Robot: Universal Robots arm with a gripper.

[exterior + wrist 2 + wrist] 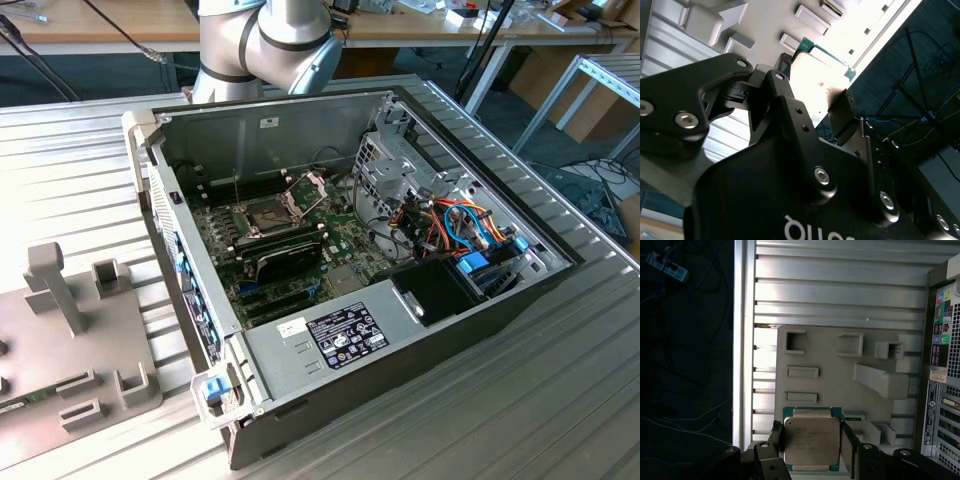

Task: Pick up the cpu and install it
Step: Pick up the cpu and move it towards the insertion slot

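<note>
I count one cpu (811, 441), one open computer case (250, 135), one green motherboard (215, 235), one grey fixture plate (100, 345), one worktop (520, 400).

Hand (812, 449) pointing down, fingers (777, 444) clamped on cpu (811, 437).

**A robotics lab arranged for computer assembly**

The place looks like a robotics laboratory or workshop. An open computer case (400, 385) lies on a ribbed aluminium table (560, 400), with its green motherboard (215, 235) uncovered. Just behind the case stands a grey robot arm (270, 40). Beside the case, on the exterior view's left, a grey fixture plate (40, 350) with moulded holders rests on the same table. Further behind the case are wooden workbenches (100, 25). Beyond the case, on the exterior view's right, loose cables (590, 195) lie on the floor.
</note>
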